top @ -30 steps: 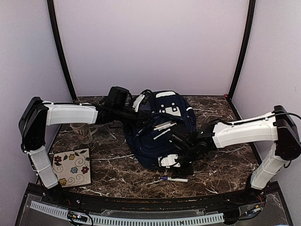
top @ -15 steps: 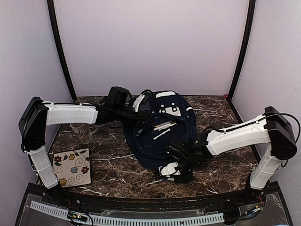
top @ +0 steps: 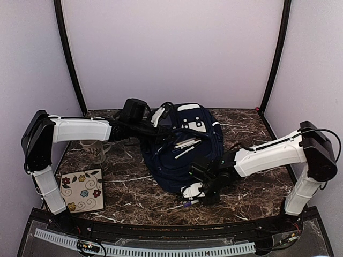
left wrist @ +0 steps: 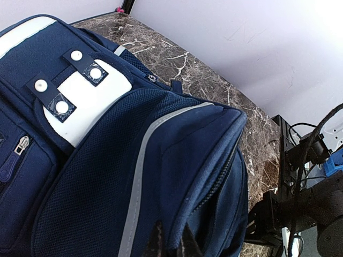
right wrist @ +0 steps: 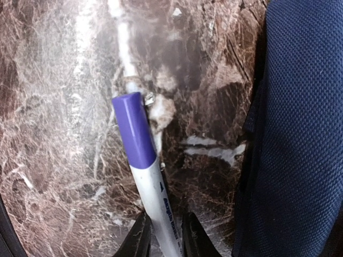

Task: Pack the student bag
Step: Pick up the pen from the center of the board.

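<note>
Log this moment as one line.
left end effector: shut on navy-blue striped fabric backpack | right end effector: part open around white purple-capped marker | marker: on marble table

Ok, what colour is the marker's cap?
Purple cap on a white marker; right wrist view shows it best.

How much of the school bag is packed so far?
Done: a few white pens look tucked into the front opening of the navy-blue fabric backpack. In hand: the left gripper pinches the backpack's edge, and the right gripper straddles a white marker with a purple cap lying on the brown marble table. Left: lift that marker into the bag.
</note>
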Action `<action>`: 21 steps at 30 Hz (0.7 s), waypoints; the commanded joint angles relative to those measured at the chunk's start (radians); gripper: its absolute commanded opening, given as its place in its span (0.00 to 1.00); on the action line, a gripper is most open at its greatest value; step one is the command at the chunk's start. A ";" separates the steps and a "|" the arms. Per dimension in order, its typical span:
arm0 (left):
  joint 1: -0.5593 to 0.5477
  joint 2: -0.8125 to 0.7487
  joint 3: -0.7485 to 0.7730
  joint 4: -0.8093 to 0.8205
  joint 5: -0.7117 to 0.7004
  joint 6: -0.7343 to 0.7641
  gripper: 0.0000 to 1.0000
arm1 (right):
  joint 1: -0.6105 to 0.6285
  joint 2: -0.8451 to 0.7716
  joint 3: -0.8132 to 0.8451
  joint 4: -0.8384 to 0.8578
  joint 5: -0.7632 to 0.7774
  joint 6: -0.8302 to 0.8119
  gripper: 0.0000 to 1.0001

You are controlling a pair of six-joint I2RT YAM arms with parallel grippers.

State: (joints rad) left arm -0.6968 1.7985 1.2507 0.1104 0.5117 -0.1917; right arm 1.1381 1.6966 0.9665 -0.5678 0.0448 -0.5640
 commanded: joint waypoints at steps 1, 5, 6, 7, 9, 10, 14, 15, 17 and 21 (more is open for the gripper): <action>0.011 -0.018 0.028 0.018 -0.019 0.008 0.00 | 0.007 0.034 0.009 -0.005 -0.042 0.006 0.23; 0.011 -0.021 0.028 0.018 -0.019 0.007 0.00 | 0.007 0.044 0.018 -0.022 -0.065 0.001 0.23; 0.010 -0.021 0.029 0.016 -0.021 0.007 0.00 | 0.008 0.044 0.019 -0.023 -0.068 0.001 0.21; 0.011 -0.021 0.028 0.017 -0.021 0.008 0.00 | 0.006 0.044 0.018 -0.023 -0.070 -0.001 0.18; 0.010 -0.022 0.029 0.016 -0.018 0.007 0.00 | 0.007 0.044 0.020 -0.024 -0.069 -0.002 0.14; 0.011 -0.023 0.029 0.018 -0.018 0.006 0.00 | 0.006 0.044 0.024 -0.029 -0.074 -0.002 0.13; 0.011 -0.019 0.027 0.017 -0.025 0.010 0.00 | 0.006 0.023 0.050 -0.048 -0.098 -0.011 0.09; 0.011 -0.018 0.027 0.017 -0.023 0.010 0.00 | 0.007 0.017 0.064 -0.057 -0.097 -0.017 0.08; 0.011 -0.017 0.029 0.017 -0.023 0.010 0.00 | 0.006 -0.006 0.108 -0.093 -0.092 -0.033 0.07; 0.010 -0.017 0.029 0.014 -0.027 0.011 0.00 | 0.006 -0.088 0.216 -0.157 -0.090 -0.088 0.07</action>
State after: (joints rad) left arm -0.6968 1.7985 1.2507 0.1104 0.5114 -0.1913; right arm 1.1385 1.7031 1.0714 -0.6662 -0.0326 -0.5980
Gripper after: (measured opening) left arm 0.052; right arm 0.095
